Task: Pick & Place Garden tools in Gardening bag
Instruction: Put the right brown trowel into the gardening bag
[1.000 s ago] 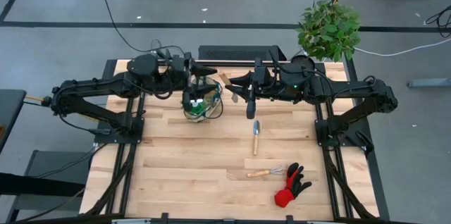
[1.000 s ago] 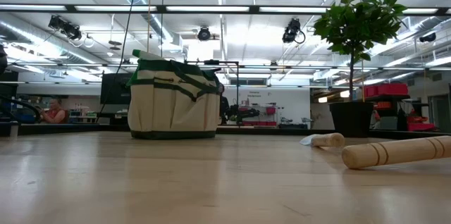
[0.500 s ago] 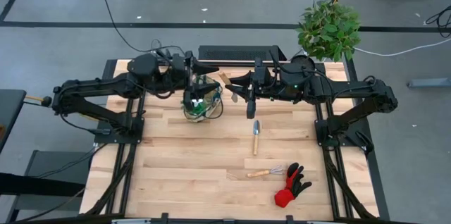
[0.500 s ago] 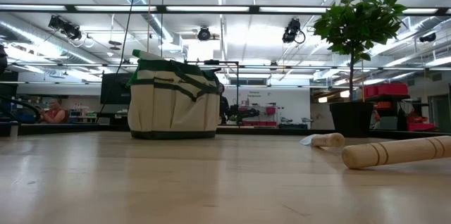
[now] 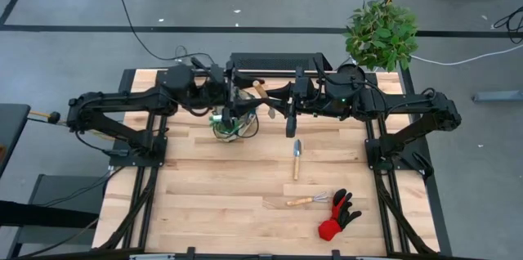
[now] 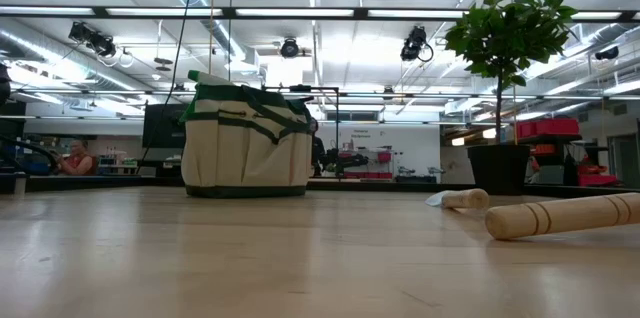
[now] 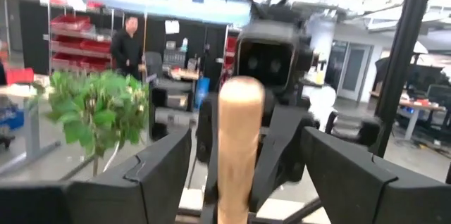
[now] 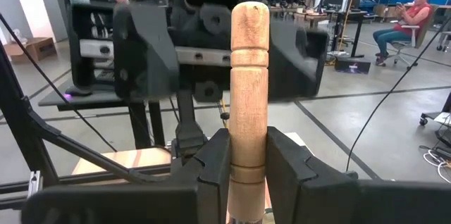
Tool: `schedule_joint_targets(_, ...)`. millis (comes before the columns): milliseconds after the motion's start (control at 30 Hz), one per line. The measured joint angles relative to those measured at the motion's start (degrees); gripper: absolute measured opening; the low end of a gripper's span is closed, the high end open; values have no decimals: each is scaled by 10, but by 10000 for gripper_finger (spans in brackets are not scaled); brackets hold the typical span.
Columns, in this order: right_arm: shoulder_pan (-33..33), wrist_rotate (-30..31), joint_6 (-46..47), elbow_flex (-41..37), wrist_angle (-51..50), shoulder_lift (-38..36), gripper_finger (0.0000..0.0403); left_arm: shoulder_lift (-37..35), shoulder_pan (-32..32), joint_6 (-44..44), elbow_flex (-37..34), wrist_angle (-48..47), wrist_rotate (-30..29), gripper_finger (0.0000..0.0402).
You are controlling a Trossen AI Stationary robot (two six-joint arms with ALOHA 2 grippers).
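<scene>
My right gripper is shut on a wooden-handled tool, held in the air beside the tan gardening bag. In the low view the bag stands on its base. My left gripper is open above the bag's far right rim. Its two fingers stand on either side of the handle's free end with gaps, touching nothing. A trowel, a small wooden-handled rake and a red-and-black glove lie flat on the table. My right gripper pinches the wooden handle between its two fingers, below the handle's grooved rings. The fingers come level from the table's right and lie across the handle. The handle's rounded free end stands out past the fingers toward my left gripper. The tool is clear of the table, and its metal end shows past the fingers.
A potted leafy plant stands at the table's far right corner. In the low view two wooden handles lie on the boards at the right. Bare boards lie near the front left. People show in the room beyond.
My left gripper has moved toward the table's right edge, from above the bag to the free end of the handle that my right gripper holds. My right gripper and the tool have kept still.
</scene>
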Motion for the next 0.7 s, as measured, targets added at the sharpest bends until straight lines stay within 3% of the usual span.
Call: schedule_joint_targets(700, 0, 0, -2, 0, 0, 0, 66, 20, -1, 0, 0, 28, 10, 276)
